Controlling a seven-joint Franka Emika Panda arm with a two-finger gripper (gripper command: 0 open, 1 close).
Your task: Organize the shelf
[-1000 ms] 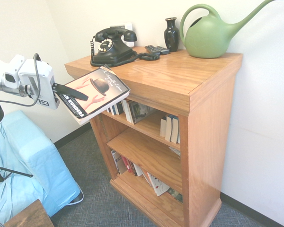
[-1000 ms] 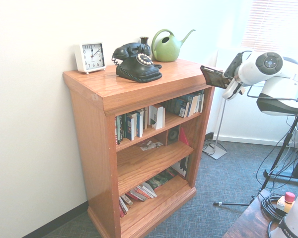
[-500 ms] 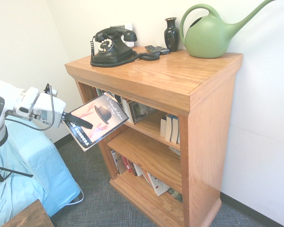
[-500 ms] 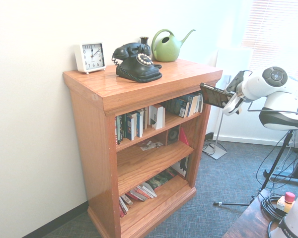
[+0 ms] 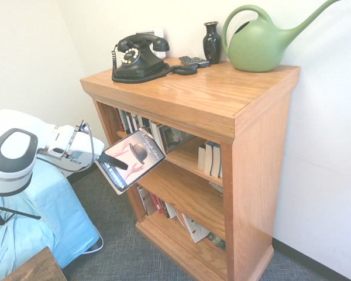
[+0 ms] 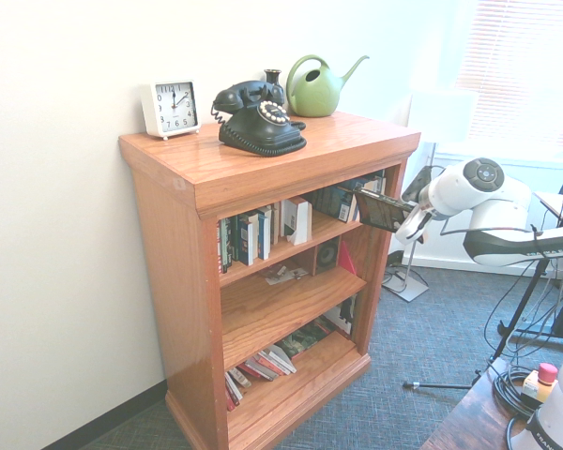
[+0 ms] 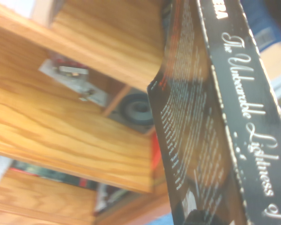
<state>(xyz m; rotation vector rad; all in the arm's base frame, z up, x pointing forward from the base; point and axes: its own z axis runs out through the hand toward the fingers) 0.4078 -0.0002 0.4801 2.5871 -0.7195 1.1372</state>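
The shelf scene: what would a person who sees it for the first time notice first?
Probably the green watering can and the black rotary telephone, which stand on top of the oak shelf. Next, the gripper shut on a book with a bowler hat on its cover, held tilted before the upper shelf levels.

I see the shelf (image 5: pixel 245 146) in warm orange-brown wood with a streaky grain. On top I make out a glossy black telephone (image 5: pixel 137 57), a black vase (image 5: pixel 212 42), a matte green watering can (image 5: pixel 263 44) and a white clock (image 6: pixel 170 107) with black numerals. The book (image 5: pixel 130 159) I hold shows a pale pink cover with a black bowler hat (its black spine carries white cursive lettering). The carpet (image 5: pixel 128 257) is grey-blue with a fine crosshatch.
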